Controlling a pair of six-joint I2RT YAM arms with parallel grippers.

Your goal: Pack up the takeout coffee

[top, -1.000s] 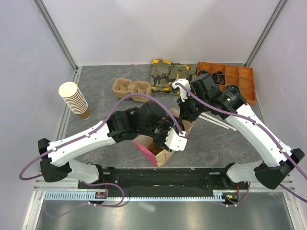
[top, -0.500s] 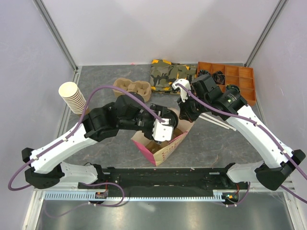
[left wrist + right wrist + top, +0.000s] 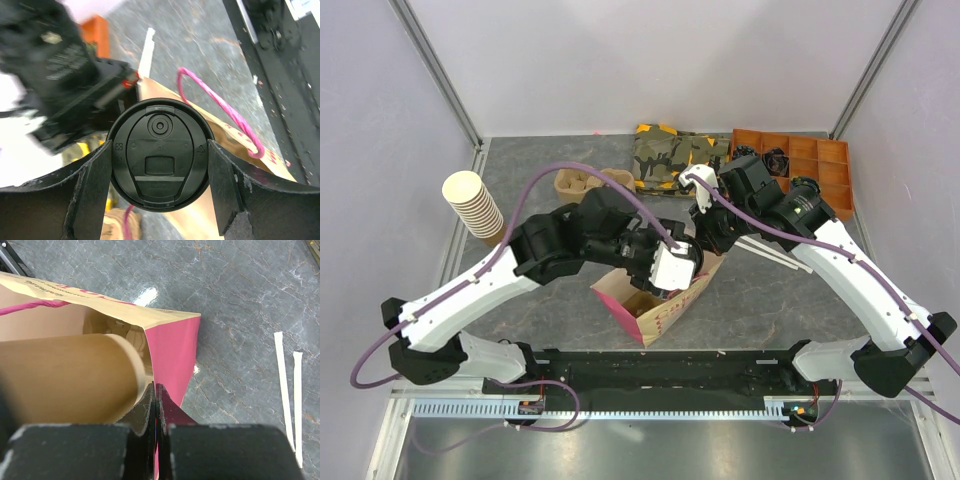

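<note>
Tan takeout coffee (image 3: 159,155), clamped in the left gripper (image 3: 159,150), has come above the paper bag (image 3: 172,347) mouth just under it; right gripper (image 3: 156,392) pinches the rim open, so lowering seems next

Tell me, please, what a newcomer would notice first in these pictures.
First comes the coffee cup with its black lid, held by the left gripper over the open mouth of a pink and tan paper bag in the middle of the table. The right gripper pinches the bag's rim with closed jaws. A tall stack of paper cups stands at the left.
</note>
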